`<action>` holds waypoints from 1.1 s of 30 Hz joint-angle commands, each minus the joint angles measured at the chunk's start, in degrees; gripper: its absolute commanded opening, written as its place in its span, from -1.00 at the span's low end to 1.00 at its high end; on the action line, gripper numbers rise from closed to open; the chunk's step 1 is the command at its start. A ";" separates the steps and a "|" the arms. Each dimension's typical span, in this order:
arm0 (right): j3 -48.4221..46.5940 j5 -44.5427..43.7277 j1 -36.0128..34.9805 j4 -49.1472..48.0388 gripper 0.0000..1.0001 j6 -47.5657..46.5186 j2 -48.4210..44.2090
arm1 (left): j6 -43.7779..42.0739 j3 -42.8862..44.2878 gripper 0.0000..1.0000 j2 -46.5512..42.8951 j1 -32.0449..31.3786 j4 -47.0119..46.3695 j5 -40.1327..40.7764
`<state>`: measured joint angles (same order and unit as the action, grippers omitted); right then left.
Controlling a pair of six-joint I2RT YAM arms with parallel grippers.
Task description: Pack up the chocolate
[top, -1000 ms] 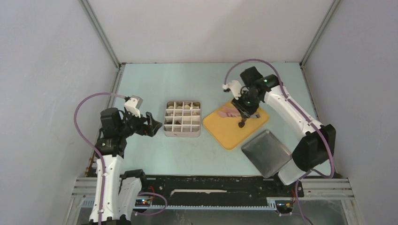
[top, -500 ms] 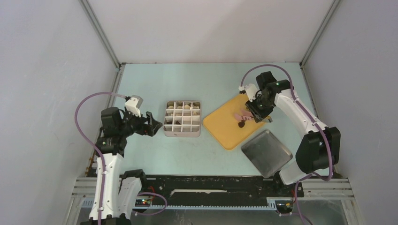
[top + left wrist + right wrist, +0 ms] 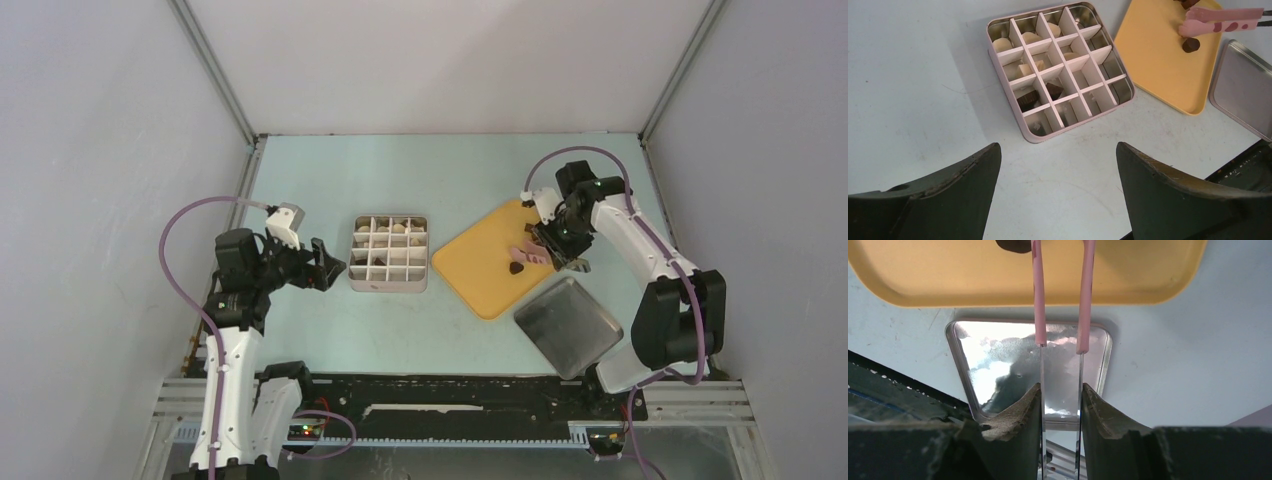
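Some chocolates [image 3: 1027,100] were in the box [image 3: 1096,75]. One dark chocolate [image 3: 1190,45] lay just past your right fingers [image 3: 1018,420], which pinched tongs [image 3: 1220,22]. Your left fingers [image 3: 948,195] were spread.

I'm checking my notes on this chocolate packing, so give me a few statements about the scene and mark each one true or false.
1. The right gripper is closed on the pink-tipped metal tongs. True.
2. The left gripper grips a chocolate. False: it is open and empty, left of the pink divided tin.
3. A dark brown chocolate piece lies on the yellow tray. True.
4. The silver metal lid covers the tin. False: it lies on the table beside the tray.
5. Every compartment of the tin is filled. False: several are empty.
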<state>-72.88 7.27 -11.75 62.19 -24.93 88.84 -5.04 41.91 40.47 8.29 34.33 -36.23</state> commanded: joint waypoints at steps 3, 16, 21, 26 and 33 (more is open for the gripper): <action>1.93 -0.08 0.81 0.29 -0.44 0.32 -3.29 | -0.32 -1.51 0.78 -0.60 0.40 -1.93 -1.17; -8.93 6.13 -9.63 -1.92 -0.66 0.43 -4.14 | -0.06 -1.46 0.78 -1.60 0.36 -1.82 -1.36; -16.67 9.29 -16.28 0.35 -0.63 0.63 3.14 | -0.09 -1.22 0.78 -2.25 0.45 -1.37 -1.18; -25.76 10.65 -21.82 2.18 -0.62 0.49 10.88 | 0.04 -1.32 0.78 -2.94 0.48 -1.53 -0.95; -36.76 11.67 -27.26 4.83 -0.60 -0.08 21.04 | -0.04 -1.04 0.78 -2.94 0.43 -1.19 -0.70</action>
<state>-103.46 17.02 -36.99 64.95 -24.88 106.74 -4.99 41.91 38.20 8.29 34.02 -36.25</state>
